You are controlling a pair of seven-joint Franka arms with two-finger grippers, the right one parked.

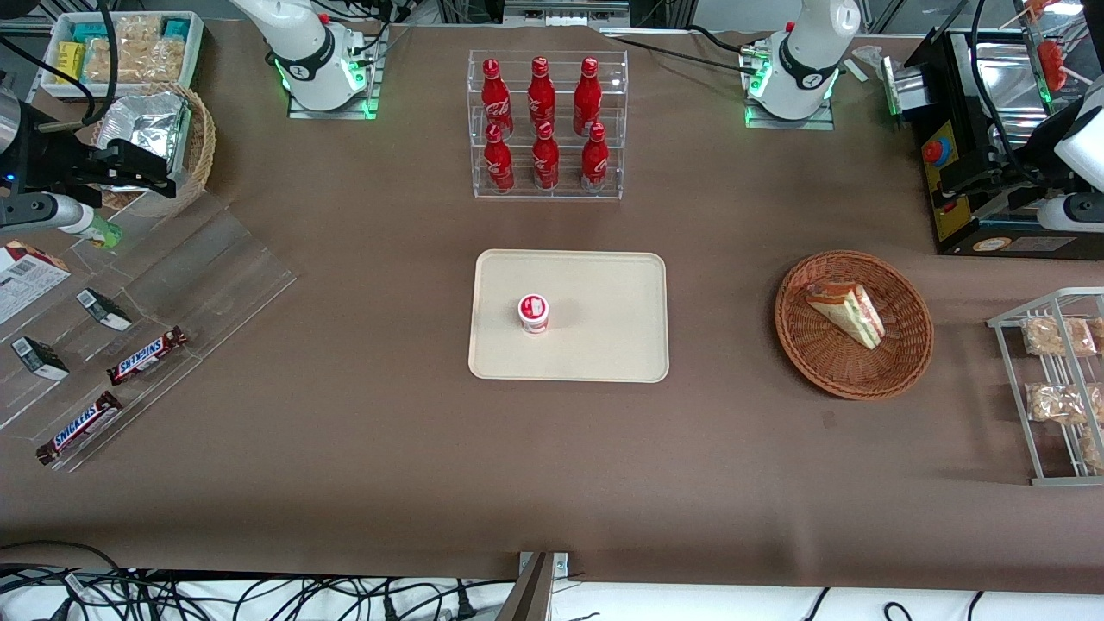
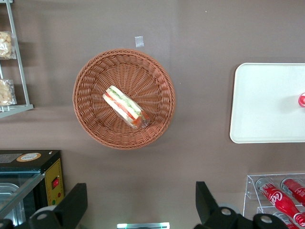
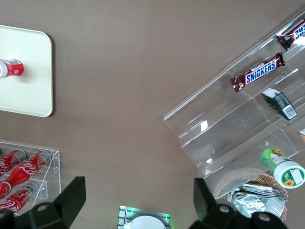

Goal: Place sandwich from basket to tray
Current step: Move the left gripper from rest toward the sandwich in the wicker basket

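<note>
Low in the front view, toward the working arm's end: a wire rack (image 1: 1048,388) with bags of tan snacks. Mid-frame: a cream tray (image 1: 604,345) carrying a small red-and-white cup (image 1: 534,312). Beside the tray and apart from it, toward the working arm's end: a brown wicker basket (image 1: 828,371) holding the wrapped sandwich (image 1: 849,310), which lies near the basket's middle. Higher in the frame: a clear rack (image 1: 548,185) of six red bottles. Well above the table, near the basket: the gripper (image 2: 138,210), jaws spread wide, touching nothing.

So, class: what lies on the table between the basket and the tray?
Only bare brown tablecloth lies between the basket and the tray, as the front view shows. The hand hangs open off to one side of the basket.
</note>
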